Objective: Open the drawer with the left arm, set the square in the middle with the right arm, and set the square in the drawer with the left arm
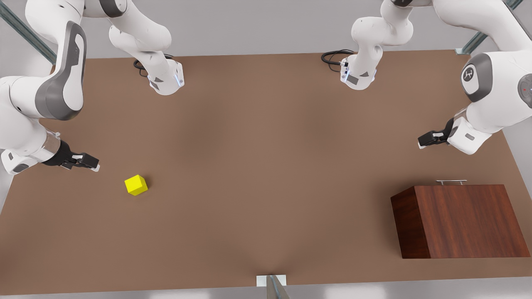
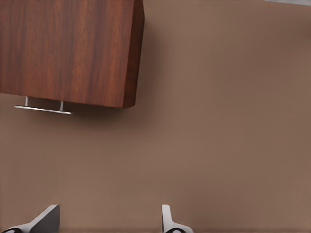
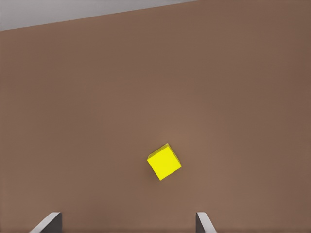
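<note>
Nothing is done yet: the drawer point(image 1: 451, 182) is closed in its wooden box point(image 1: 461, 222) near the table point(image 1: 266, 124) edge. The yellow cube point(image 1: 136, 185) sits untouched near the opposite edge, and the left claw point(image 1: 426, 139) and the right claw point(image 1: 89, 162) hover released.

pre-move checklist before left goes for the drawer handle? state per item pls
1. Drawer shut, handle bar free and in the left wrist view: ok.
2. Left gripper open, fingers spread, nothing between them: ok.
3. Left gripper lined up on the handle: not ok, it sits off to one side, apart from the wooden box.
4. Square on the table, away from the box, out of the left arm's path: ok.
5. Right gripper open, beside the square, not touching: ok.
6. Whether the drawer slides freely: cannot tell.
</note>
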